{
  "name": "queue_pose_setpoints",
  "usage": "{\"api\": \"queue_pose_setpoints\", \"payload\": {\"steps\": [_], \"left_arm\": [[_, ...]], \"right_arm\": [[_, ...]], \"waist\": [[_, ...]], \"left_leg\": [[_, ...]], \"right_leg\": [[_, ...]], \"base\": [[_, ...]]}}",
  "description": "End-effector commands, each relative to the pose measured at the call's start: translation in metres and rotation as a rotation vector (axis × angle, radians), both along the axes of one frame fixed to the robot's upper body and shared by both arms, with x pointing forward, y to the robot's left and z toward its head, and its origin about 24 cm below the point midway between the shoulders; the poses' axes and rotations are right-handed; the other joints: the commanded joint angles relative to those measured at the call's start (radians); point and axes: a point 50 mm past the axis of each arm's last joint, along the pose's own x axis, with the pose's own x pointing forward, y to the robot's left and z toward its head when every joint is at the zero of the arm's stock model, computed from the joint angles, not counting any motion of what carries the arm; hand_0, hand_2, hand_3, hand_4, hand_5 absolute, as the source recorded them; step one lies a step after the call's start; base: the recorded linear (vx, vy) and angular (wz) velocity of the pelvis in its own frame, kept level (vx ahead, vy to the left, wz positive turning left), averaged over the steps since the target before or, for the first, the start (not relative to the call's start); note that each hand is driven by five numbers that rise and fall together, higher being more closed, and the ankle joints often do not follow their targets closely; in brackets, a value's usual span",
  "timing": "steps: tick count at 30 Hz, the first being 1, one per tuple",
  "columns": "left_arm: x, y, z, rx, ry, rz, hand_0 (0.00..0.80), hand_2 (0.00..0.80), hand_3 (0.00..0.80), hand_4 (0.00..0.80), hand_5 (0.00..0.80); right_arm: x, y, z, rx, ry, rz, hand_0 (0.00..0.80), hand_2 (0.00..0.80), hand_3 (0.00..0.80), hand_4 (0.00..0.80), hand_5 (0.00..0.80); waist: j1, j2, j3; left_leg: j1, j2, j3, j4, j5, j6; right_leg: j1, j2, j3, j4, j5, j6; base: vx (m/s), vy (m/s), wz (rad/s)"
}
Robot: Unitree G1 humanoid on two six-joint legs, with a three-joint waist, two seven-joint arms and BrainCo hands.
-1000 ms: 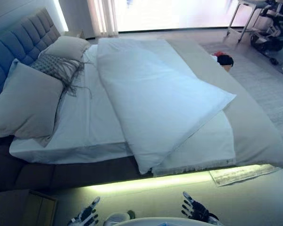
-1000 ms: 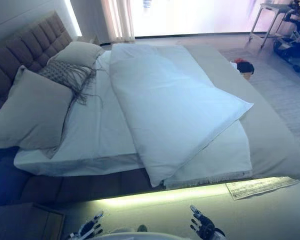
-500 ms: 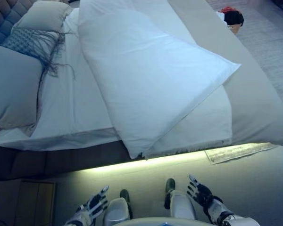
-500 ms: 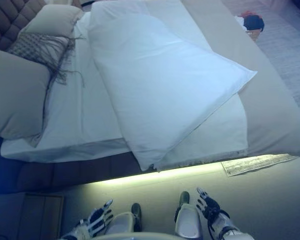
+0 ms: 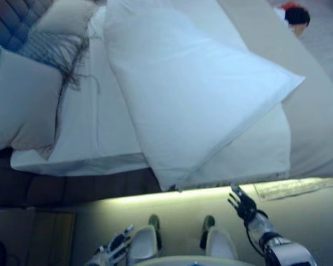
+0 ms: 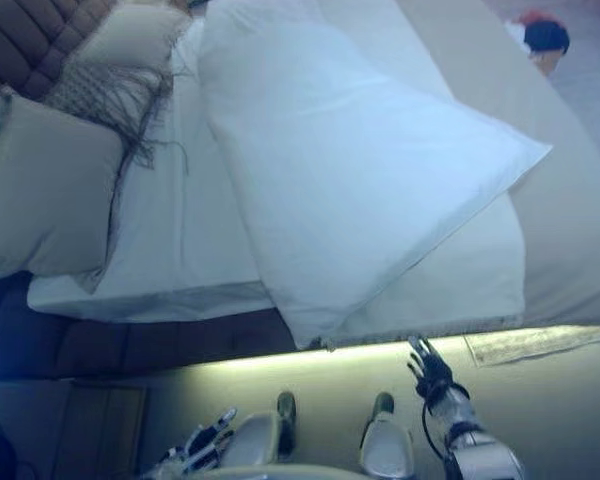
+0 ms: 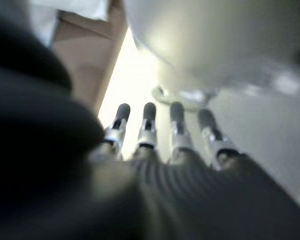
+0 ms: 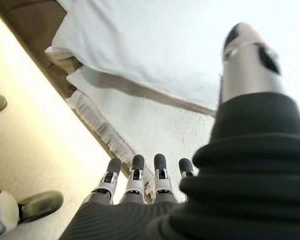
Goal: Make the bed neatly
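A white duvet [image 5: 194,94] is seen folded back diagonally across the bed [image 5: 316,133], its lower corner hanging over the near edge, with a fringed white blanket [image 5: 255,158] exposed beneath it. 2 beige pillows [image 5: 22,100] and a grey fringed throw [image 5: 61,50] are set by the headboard [image 5: 11,27]. The right hand [image 5: 243,205] is raised just below the bed edge, fingers straight and spread, nothing held. The left hand [image 5: 114,249] is kept low, fingers extended, empty.
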Motion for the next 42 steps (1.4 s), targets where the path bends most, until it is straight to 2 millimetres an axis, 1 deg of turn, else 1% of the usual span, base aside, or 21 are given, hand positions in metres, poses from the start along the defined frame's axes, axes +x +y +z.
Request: {"api": "queue_pose_setpoints", "payload": {"steps": [1, 5, 7, 9, 12, 14, 15, 16, 17, 18, 19, 20, 21, 24, 26, 28, 31, 34, 40, 41, 42], "left_arm": [[0.010, 0.001, 0.003, 0.004, -0.017, -0.027, 0.000, 0.000, 0.000, 0.000, 0.000], [0.012, 0.004, 0.004, 0.012, -0.021, -0.023, 0.000, 0.000, 0.000, 0.000, 0.000], [0.010, 0.003, 0.003, 0.009, -0.018, -0.031, 0.000, 0.000, 0.000, 0.000, 0.000], [0.009, 0.005, 0.003, 0.014, -0.014, -0.045, 0.000, 0.000, 0.000, 0.000, 0.000], [0.011, 0.009, 0.005, 0.018, -0.024, -0.083, 0.000, 0.000, 0.000, 0.000, 0.000], [0.017, 0.014, 0.008, 0.028, -0.047, -0.098, 0.000, 0.000, 0.000, 0.000, 0.000], [0.021, 0.017, 0.010, 0.032, -0.068, -0.096, 0.000, 0.000, 0.000, 0.000, 0.000], [0.029, 0.020, 0.014, 0.033, -0.096, -0.083, 0.000, 0.000, 0.000, 0.000, 0.000], [0.039, 0.024, 0.018, 0.033, -0.127, -0.063, 0.000, 0.000, 0.000, 0.000, 0.000], [0.050, 0.027, 0.023, 0.033, -0.157, -0.048, 0.000, 0.000, 0.000, 0.000, 0.000], [0.062, 0.029, 0.028, 0.036, -0.184, -0.035, 0.000, 0.000, 0.000, 0.000, 0.000], [0.065, 0.032, 0.031, 0.043, -0.192, -0.022, 0.000, 0.000, 0.000, 0.000, 0.000], [0.065, 0.034, 0.032, 0.046, -0.200, 0.004, 0.000, 0.000, 0.000, 0.000, 0.000], [0.069, 0.036, 0.034, 0.055, -0.210, 0.024, 0.000, 0.000, 0.000, 0.000, 0.000], [0.070, 0.037, 0.035, 0.055, -0.224, 0.039, 0.000, 0.000, 0.000, 0.000, 0.000], [0.073, 0.036, 0.036, 0.053, -0.249, 0.054, 0.000, 0.000, 0.000, 0.000, 0.000], [0.080, 0.034, 0.040, 0.031, -0.307, 0.059, 0.000, 0.000, 0.000, 0.000, 0.000], [0.088, 0.034, 0.048, 0.007, -0.380, 0.076, 0.000, 0.000, 0.000, 0.000, 0.000], [0.095, 0.032, 0.055, -0.016, -0.442, 0.100, 0.000, 0.000, 0.000, 0.000, 0.000], [0.094, 0.032, 0.054, -0.023, -0.446, 0.108, 0.000, 0.000, 0.000, 0.000, 0.000], [0.093, 0.032, 0.054, -0.029, -0.450, 0.114, 0.000, 0.000, 0.000, 0.000, 0.000]], "right_arm": [[0.019, 0.009, 0.010, 0.039, -0.075, 0.012, 0.000, 0.000, 0.000, 0.000, 0.000], [0.014, 0.019, 0.003, 0.049, -0.031, 0.019, 0.000, 0.000, 0.000, 0.000, 0.000], [0.010, 0.021, 0.000, 0.063, -0.024, -0.007, 0.000, 0.000, 0.000, 0.000, 0.000], [0.013, 0.018, 0.003, 0.086, -0.052, -0.045, 0.000, 0.000, 0.000, 0.000, 0.000], [0.022, 0.011, 0.011, 0.116, -0.101, -0.090, 0.000, 0.000, 0.000, 0.000, 0.000], [0.029, -0.002, 0.020, 0.104, -0.142, -0.126, 0.000, 0.000, 0.000, 0.000, 0.000], [0.034, -0.008, 0.026, 0.087, -0.161, -0.140, 0.000, 0.000, 0.000, 0.000, 0.000], [0.043, -0.014, 0.035, 0.064, -0.184, -0.153, 0.000, 0.000, 0.000, 0.000, 0.000], [0.055, -0.022, 0.047, 0.040, -0.215, -0.172, 0.000, 0.000, 0.000, 0.000, 0.000], [0.069, -0.028, 0.062, 0.018, -0.255, -0.183, 0.000, 0.000, 0.000, 0.000, 0.000], [0.084, -0.038, 0.081, -0.004, -0.302, -0.197, 0.000, 0.000, 0.000, 0.000, 0.000], [0.090, -0.046, 0.092, -0.027, -0.322, -0.215, 0.000, 0.000, 0.000, 0.000, 0.000], [0.097, -0.050, 0.102, -0.042, -0.335, -0.233, 0.000, 0.000, 0.000, 0.000, 0.000], [0.101, -0.073, 0.125, -0.063, -0.387, -0.298, 0.000, 0.000, 0.000, 0.000, 0.000], [0.101, -0.088, 0.137, -0.080, -0.408, -0.338, 0.000, 0.000, 0.000, 0.000, 0.000], [0.101, -0.100, 0.149, -0.124, -0.411, -0.370, 0.000, 0.000, 0.000, 0.000, 0.000], [0.103, -0.119, 0.173, -0.186, -0.428, -0.400, 0.000, 0.000, 0.000, 0.000, 0.000], [0.107, -0.131, 0.199, -0.200, -0.476, -0.415, 0.000, 0.000, 0.000, 0.000, 0.000], [0.120, -0.138, 0.241, -0.179, -0.563, -0.372, 0.000, 0.000, 0.000, 0.000, 0.000], [0.122, -0.139, 0.249, -0.187, -0.569, -0.360, 0.000, 0.000, 0.000, 0.000, 0.000], [0.123, -0.140, 0.256, -0.199, -0.572, -0.348, 0.000, 0.000, 0.000, 0.000, 0.000]], "waist": [[0.029, -0.017, 0.033], [0.039, -0.021, 0.022], [0.047, -0.028, 0.014], [0.054, -0.036, 0.012], [0.062, -0.042, 0.024], [0.056, -0.034, 0.052], [0.053, -0.034, 0.068], [0.052, -0.036, 0.086], [0.049, -0.040, 0.109], [0.048, -0.040, 0.134], [0.044, -0.040, 0.157], [0.042, -0.039, 0.165], [0.041, -0.035, 0.173], [0.036, -0.036, 0.197], [0.033, -0.034, 0.209], [0.036, -0.029, 0.223], [0.041, -0.013, 0.249], [0.042, 0.007, 0.273], [0.046, 0.044, 0.284], [0.049, 0.053, 0.284], [0.049, 0.059, 0.284]], "left_leg": [[0.021, -0.025, -0.006, -0.080, 0.030, 0.006], [0.046, -0.042, -0.004, -0.140, 0.036, 0.015], [0.053, -0.045, 0.001, -0.134, 0.028, 0.016], [0.044, -0.045, 0.012, -0.099, 0.011, 0.016], [0.012, -0.039, 0.030, -0.020, -0.011, 0.024], [-0.008, -0.040, 0.012, 0.034, -0.035, 0.044], [-0.022, -0.038, 0.008, 0.065, -0.050, 0.051], [-0.039, -0.037, 0.009, 0.094, -0.063, 0.052], [-0.061, -0.037, 0.013, 0.126, -0.081, 0.049], [-0.086, -0.034, 0.017, 0.153, -0.097, 0.044], [-0.114, -0.020, 0.025, 0.184, -0.115, 0.037], [-0.139, 0.009, 0.043, 0.214, -0.121, 0.030], [-0.162, 0.040, 0.051, 0.259, -0.133, 0.025], [-0.214, 0.086, 0.041, 0.313, -0.138, 0.002], [-0.239, 0.088, 0.024, 0.318, -0.131, -0.001], [-0.254, 0.084, 0.015, 0.309, -0.118, -0.003], [-0.284, 0.070, 0.004, 0.304, -0.103, -0.003], [-0.327, 0.060, -0.008, 0.325, -0.104, -0.001], [-0.422, 0.047, -0.020, 0.381, -0.116, 0.005], [-0.423, 0.050, -0.025, 0.394, -0.144, 0.000], [-0.438, 0.050, -0.025, 0.401, -0.144, 0.001]], "right_leg": [[0.075, -0.024, 0.018, -0.116, 0.057, 0.050], [0.108, -0.034, 0.018, -0.199, 0.091, 0.070], [0.130, -0.044, 0.011, -0.222, 0.100, 0.075], [0.140, -0.063, -0.001, -0.218, 0.102, 0.076], [0.129, -0.079, -0.015, -0.130, 0.079, 0.060], [0.045, -0.088, 0.012, 0.019, 0.074, 0.052], [0.008, -0.102, 0.027, 0.048, 0.076, 0.050], [-0.018, -0.124, 0.032, 0.035, 0.095, 0.055], [-0.041, -0.147, 0.038, 0.003, 0.132, 0.066], [-0.068, -0.166, 0.047, -0.023, 0.175, 0.076], [-0.095, -0.184, 0.053, -0.057, 0.213, 0.089], [-0.093, -0.183, 0.046, -0.079, 0.203, 0.091], [-0.098, -0.170, 0.038, -0.061, 0.186, 0.089], [-0.133, -0.144, 0.018, 0.003, 0.135, 0.088], [-0.168, -0.128, 0.029, 0.031, 0.111, 0.083], [-0.201, -0.124, 0.030, 0.060, 0.094, 0.082], [-0.255, -0.131, 0.032, 0.112, 0.072, 0.076], [-0.310, -0.137, 0.038, 0.172, 0.049, 0.066], [-0.417, -0.139, 0.061, 0.269, 0.010, 0.043], [-0.425, -0.134, 0.072, 0.295, -0.021, 0.051], [-0.443, -0.134, 0.077, 0.308, -0.026, 0.048]], "base": [[0.123, 0.123, 0.08], [0.068, 0.060, 0.04], [0.116, 0.033, 0.05], [0.121, 0.015, 0.06], [0.096, -0.009, 0.11], [0.081, -0.036, -0.06], [0.029, -0.143, -0.04], [-0.039, -0.236, -0.02], [-0.119, -0.294, -0.06], [-0.170, -0.326, -0.06], [-0.157, -0.323, -0.08], [-0.101, -0.312, 0.02], [-0.034, -0.266, 0.09], [0.013, -0.209, -0.04], [0.024, -0.141, -0.07], [0.010, -0.093, -0.01], [-0.016, -0.063, 0.06], [-0.016, -0.053, 0.11], [0.048, -0.017, 0.11], [0.138, 0.011, 0.06], [0.134, 0.026, 0.05]]}}
